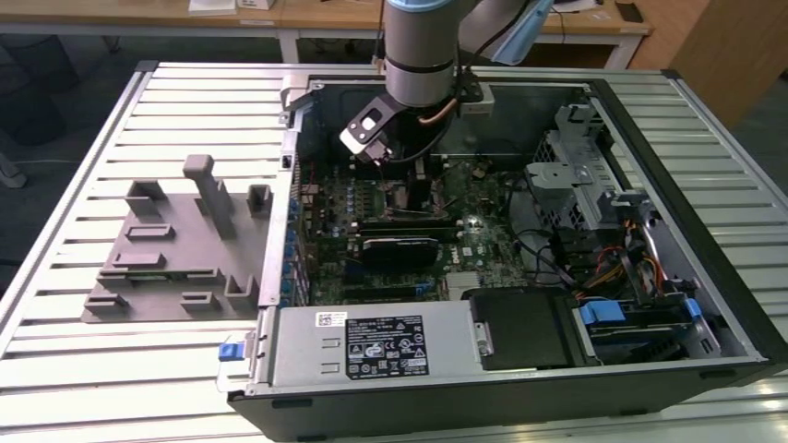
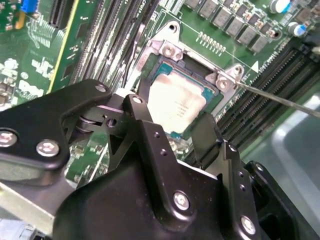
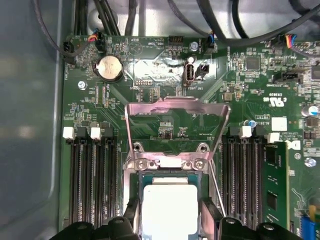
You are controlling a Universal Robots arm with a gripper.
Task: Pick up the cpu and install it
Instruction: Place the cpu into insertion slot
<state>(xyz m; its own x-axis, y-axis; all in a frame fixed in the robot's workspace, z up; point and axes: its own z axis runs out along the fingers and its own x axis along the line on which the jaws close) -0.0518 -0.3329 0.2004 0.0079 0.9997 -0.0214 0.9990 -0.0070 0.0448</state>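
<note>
The cpu (image 2: 177,102), a small square chip with a pale silver top, lies in the black-framed motherboard socket (image 2: 220,102); in the first wrist view the cpu (image 3: 170,205) sits below the raised metal load plate (image 3: 175,112). My gripper (image 2: 173,120) is lowered over it with one black finger beside each of two opposite edges, not yet shut on the chip. The first wrist view shows the gripper (image 3: 170,220) with its fingers (image 3: 131,217) flanking the chip. In the exterior view the gripper (image 1: 397,175) reaches down into the open computer case (image 1: 689,166).
Black memory slots (image 3: 90,180) run along both sides of the socket, and a thin metal lever (image 2: 280,97) sticks out beside it. A grey tray (image 1: 173,249) with upright holders rests on the slatted table at the exterior view's left. Cables and drive cages crowd the case's right side.
</note>
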